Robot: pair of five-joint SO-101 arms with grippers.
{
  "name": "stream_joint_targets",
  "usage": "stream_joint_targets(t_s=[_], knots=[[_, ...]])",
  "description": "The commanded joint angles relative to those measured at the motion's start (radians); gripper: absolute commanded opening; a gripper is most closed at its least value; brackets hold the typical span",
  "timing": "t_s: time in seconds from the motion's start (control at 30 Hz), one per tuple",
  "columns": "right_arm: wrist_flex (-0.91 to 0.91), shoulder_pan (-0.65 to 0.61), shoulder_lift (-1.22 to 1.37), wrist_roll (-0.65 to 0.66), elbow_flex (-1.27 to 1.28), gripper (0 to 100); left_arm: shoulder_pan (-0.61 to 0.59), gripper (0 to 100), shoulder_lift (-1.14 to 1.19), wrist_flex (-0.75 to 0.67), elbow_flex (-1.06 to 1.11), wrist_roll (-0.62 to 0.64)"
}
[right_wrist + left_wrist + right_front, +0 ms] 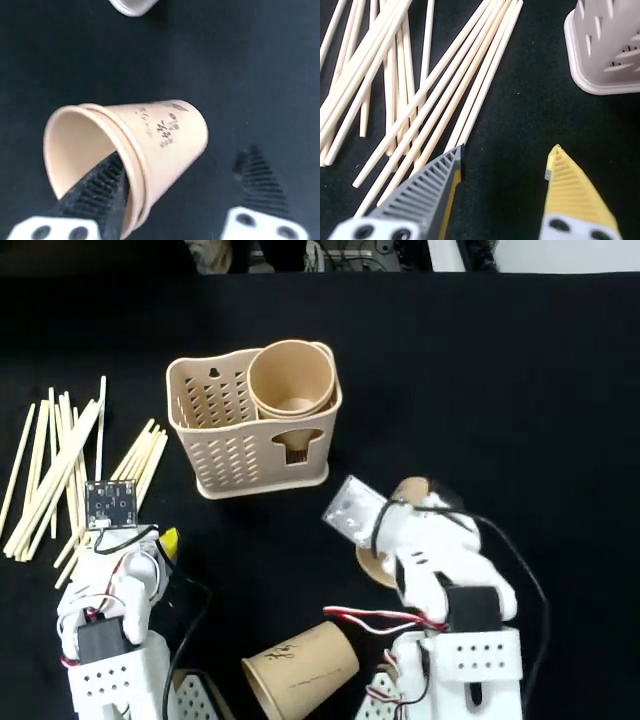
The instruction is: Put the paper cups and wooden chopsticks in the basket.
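Note:
A beige slotted basket (250, 455) stands mid-table with nested paper cups (292, 378) in its right compartment. Wooden chopsticks (55, 475) lie scattered on the black table to its left. My left gripper (507, 150) is open just above the table; its grey finger overlaps the near ends of the chopsticks (420, 100), and its yellow finger hangs over bare cloth. My right gripper (185, 152) is open at a paper cup (150, 140) lying on its side, with one finger inside the cup's mouth and the other well apart outside. That cup (372, 565) lies mostly under the right arm.
Another paper cup (300, 665) lies on its side at the front edge between the two arm bases. The basket's corner (605, 50) sits a short way beyond the left gripper. Black cloth stretches to the right of the basket.

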Motion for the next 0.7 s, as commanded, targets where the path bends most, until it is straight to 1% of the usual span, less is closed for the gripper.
stream_joint_targets(t_s=[0.0,0.07,0.13,0.2,0.3,0.5,0.6,0.67], knots=[[-0.034,0.029,-0.045,0.061,0.047,12.7,0.002,27,-0.003,-0.014,0.019,-0.008],[-0.075,0.035,-0.074,0.061,0.077,5.7,0.002,27,-0.003,-0.014,0.019,-0.008],[-0.101,0.072,-0.094,0.040,0.064,0.8,0.002,27,-0.003,-0.012,0.019,-0.008],[-0.098,0.118,-0.097,-0.035,0.001,1.7,0.002,27,-0.003,-0.012,0.019,-0.008],[-0.023,0.157,-0.070,-0.132,-0.119,1.1,0.002,27,-0.003,-0.012,0.019,-0.008],[0.120,0.138,0.019,-0.350,-0.367,1.1,0.002,27,-0.003,-0.011,0.019,-0.008],[0.164,0.081,0.058,-0.471,-0.552,1.1,0.002,27,-0.003,-0.011,0.019,-0.008],[0.195,0.018,0.091,-0.545,-0.685,1.1,0.002,27,-0.003,-0.011,0.019,-0.008]])
